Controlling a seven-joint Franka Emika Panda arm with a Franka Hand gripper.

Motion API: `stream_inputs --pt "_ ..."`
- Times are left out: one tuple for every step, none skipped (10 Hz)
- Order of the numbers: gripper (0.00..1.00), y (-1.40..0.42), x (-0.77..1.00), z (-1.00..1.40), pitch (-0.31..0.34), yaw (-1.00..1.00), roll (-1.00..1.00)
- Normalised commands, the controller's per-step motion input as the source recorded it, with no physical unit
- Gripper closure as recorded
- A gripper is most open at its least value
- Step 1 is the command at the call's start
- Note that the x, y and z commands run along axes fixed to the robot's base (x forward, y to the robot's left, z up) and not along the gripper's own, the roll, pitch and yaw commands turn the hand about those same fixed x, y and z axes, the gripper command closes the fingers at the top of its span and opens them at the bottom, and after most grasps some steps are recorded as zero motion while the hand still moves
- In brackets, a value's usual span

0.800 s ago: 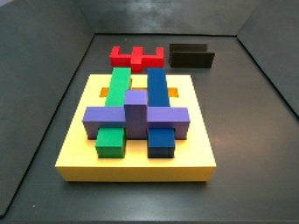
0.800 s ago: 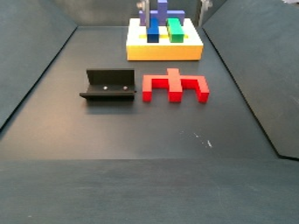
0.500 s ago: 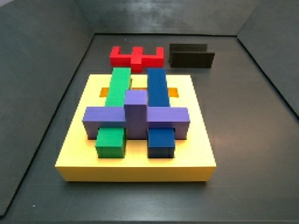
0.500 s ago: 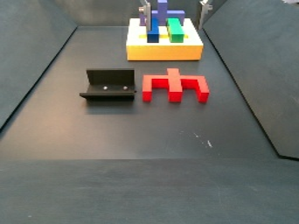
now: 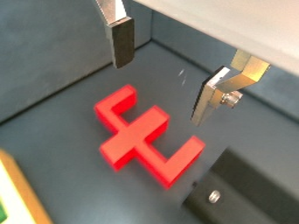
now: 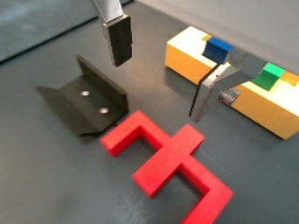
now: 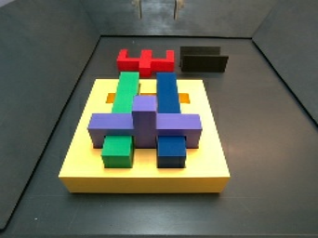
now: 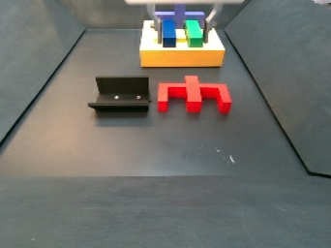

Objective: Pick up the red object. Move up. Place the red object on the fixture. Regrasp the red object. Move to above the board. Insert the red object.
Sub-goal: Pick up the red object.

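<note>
Gripper (image 5: 167,74) hangs above the red object (image 5: 142,138), jaws open, nothing between the fingers (image 5: 121,42). In both wrist views the silver plates stand well apart and clear of the block. In a side view only the finger tips show at the top edge (image 7: 158,8), high over the floor (image 8: 168,155).

Red object (image 8: 195,94) lies flat on the floor, prongs pointing toward the far side in that side view, bar edge toward the board (image 8: 181,53). It sits just beside the fixture (image 8: 119,95), a narrow gap between them, not touching. In a wrist view the fixture (image 6: 82,96) shows its open top and two screw heads on the inner wall.

Board (image 7: 147,167) is apart from the red object (image 7: 145,60), with a strip of bare floor between. Green (image 7: 122,116), blue (image 7: 169,116) and purple (image 7: 145,121) blocks sit on it.

Open floor all round the near side of the red object in a side view; side walls are well away from both pieces.
</note>
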Motion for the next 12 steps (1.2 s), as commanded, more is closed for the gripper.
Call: stream_inputs --pt "0.0 -0.54 0.0 -1.0 -0.083 0.0 0.1" --pt "0.0 -0.27 -0.03 -1.0 -0.006 -0.01 0.15" --pt "0.0 -0.12 -0.21 -1.0 -0.066 -0.01 0.11" --pt "0.0 -0.01 -0.31 -0.99 -0.134 0.0 0.09" --pt "0.0 -0.04 -0.21 -0.95 -0.124 0.0 0.14" --pt "0.0 -0.07 -0.13 -0.82 -0.144 0.0 0.11" --pt "0.0 -0.08 0.0 -0.61 -0.181 0.0 0.0" --pt "0.0 -0.09 0.01 -0.62 -0.14 0.0 0.05" --pt "0.0 -0.07 0.0 -0.48 -0.077 0.0 0.04" --pt "0.0 -0.03 0.0 -0.34 -0.031 0.0 0.01" --pt "0.0 0.0 0.0 -0.27 -0.02 0.0 0.0" --pt "0.0 0.0 0.0 -0.22 -0.004 0.0 0.0"
